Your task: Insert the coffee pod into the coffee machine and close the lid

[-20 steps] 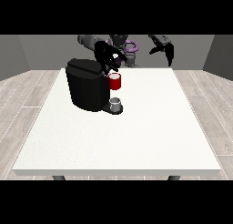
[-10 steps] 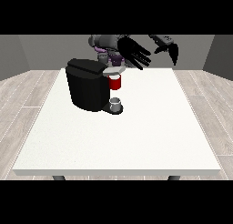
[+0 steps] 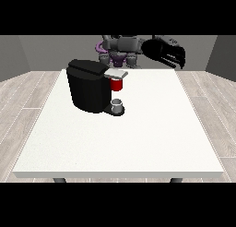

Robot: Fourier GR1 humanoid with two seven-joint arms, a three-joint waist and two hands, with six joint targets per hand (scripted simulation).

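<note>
The black coffee machine [image 3: 90, 86] stands on the white table [image 3: 138, 138], left of the middle. Its grey lid [image 3: 115, 74] lies level over a red thing at the machine [image 3: 117, 85]. A small grey thing [image 3: 117, 105] sits on the machine's base under the spout. Both black hands hang close together above the table's far right corner, away from the machine. The one nearer the middle [image 3: 154, 50] is a dark mass. The hand at the view's right [image 3: 178, 58] lets its fingers hang relaxed and holds nothing.
The robot's grey and purple torso [image 3: 120, 48] stands behind the table's far edge. Wood floor surrounds the table on all sides. White tabletop stretches from the machine to the near and right edges.
The hand that was at the machine's top has lifted off and swung across to the view's right, beside the other hand. The grey lid now shows level on the machine.
</note>
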